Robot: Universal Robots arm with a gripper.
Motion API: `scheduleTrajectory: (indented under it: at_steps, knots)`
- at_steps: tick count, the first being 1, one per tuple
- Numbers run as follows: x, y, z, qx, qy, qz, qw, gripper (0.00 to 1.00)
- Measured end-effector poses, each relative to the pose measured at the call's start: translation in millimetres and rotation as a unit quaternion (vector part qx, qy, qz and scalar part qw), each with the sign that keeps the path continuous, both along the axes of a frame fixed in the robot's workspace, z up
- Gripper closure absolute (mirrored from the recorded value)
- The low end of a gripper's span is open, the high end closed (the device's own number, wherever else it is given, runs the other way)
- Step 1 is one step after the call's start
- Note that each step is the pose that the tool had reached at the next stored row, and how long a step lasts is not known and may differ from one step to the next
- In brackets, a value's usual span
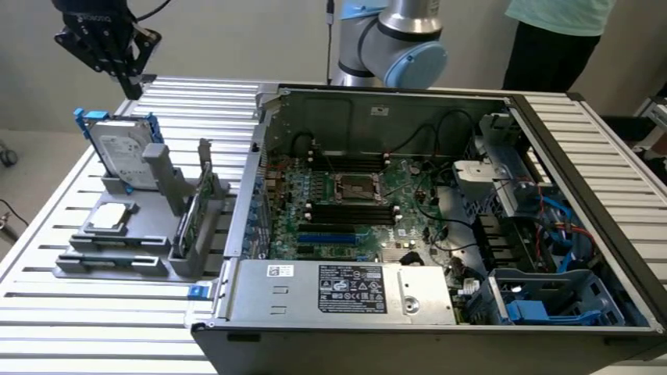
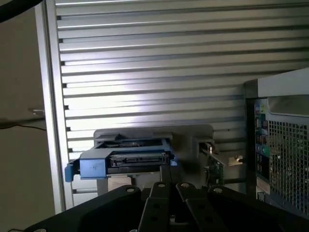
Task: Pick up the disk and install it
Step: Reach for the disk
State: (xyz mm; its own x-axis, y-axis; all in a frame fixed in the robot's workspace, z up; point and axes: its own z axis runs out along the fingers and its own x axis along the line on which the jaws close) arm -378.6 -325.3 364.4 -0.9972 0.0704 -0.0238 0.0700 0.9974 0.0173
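The hand (image 1: 133,86) hangs clenched and empty at eleven o'clock in the exterior view, just above and clear of the disk (image 1: 123,152), which stands upright in a grey rack (image 1: 115,262) on the desk (image 1: 83,320), at nine o'clock from the open computer case (image 1: 365,117).

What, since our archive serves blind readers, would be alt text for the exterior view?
The shut claw hangs above the disk, clear of it; the disk stands on edge in a grey holder on the slatted table, at the exterior view's left of an open computer case.
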Motion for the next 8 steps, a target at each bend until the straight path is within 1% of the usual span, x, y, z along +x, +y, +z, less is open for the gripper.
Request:
scheduleTrajectory:
  at_steps: [3, 8]
  knots:
    - [-13.8, 0.0, -2.7, -0.0019, 0.0000, 0.000, 1.0000, 0.89]
    - [-36.6, 0.0, -6.0, -0.0071, 0.0000, 0.000, 1.0000, 0.89]
